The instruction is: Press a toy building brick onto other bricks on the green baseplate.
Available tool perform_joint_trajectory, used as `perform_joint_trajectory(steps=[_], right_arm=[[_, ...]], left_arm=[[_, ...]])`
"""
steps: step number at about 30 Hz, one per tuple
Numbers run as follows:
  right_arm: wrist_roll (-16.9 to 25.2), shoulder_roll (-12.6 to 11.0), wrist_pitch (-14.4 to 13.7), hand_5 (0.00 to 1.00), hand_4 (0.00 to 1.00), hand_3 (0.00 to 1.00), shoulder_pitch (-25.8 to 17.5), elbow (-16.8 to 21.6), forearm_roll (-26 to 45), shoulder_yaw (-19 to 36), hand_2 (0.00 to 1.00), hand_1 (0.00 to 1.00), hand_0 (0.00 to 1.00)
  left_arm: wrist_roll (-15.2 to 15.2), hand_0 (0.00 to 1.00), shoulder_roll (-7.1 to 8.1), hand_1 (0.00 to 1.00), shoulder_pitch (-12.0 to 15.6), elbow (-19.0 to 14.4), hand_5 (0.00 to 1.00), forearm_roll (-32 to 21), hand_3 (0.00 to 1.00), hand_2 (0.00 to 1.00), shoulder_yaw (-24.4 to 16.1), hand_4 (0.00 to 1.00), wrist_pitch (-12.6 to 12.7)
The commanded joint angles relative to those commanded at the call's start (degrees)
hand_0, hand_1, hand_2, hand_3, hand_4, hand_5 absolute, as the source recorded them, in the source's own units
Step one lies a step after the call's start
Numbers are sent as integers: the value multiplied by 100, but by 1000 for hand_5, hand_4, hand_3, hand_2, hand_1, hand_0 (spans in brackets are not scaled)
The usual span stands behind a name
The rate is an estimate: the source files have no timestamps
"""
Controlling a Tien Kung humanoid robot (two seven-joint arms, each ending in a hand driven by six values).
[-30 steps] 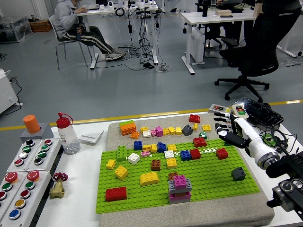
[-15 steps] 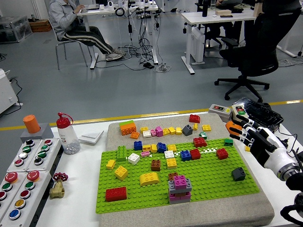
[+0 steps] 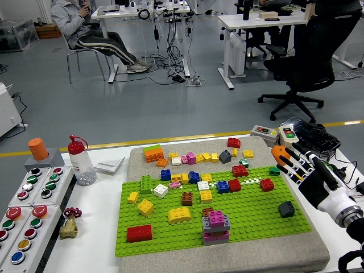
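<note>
Right hand (image 3: 310, 170) hangs at the right edge of the green baseplate (image 3: 250, 219), fingers spread and straight, palm empty, nothing gripped. I hold it off the plate so the studs stay in the camera's view. Left hand is not visible.

Left to right across the plate: red brick (image 3: 139, 232) near the left corner, lying flat; yellow bricks (image 3: 145, 207) just behind it; a curved yellow piece (image 3: 179, 214) near the middle. Right of that, the stacked pile (image 3: 216, 225): pink on grey on pink, seated square, so a brick already sits pressed onto others there. Whether that is my work I cannot tell from this moment. A dark grey brick (image 3: 286, 209) lies tilted and loose at the right.

Loose bricks (image 3: 199, 157) are strewn on the far mat, off the plate.
</note>
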Motion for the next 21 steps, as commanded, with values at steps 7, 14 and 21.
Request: perform_joint_trajectory(steps=[7,14,21], right_arm=[[-5,70,119,403,469,723,-139,35,-146,15,769,772,786],[32,145,262,405,469,723,-264,117,-375,-23,777,786,803],[47,175,267,405,470,719,-297,148,-391,-63,781,790,818]], left_arm=[[28,636,-6,601,18,-6,948,101,415,617,-54,301,-30],[54,637,-11,601,29,-7,946,220,418,617,-112,301,-74],[77,636,-15,601,52,-13,944,304,420,618,-144,301,-107]])
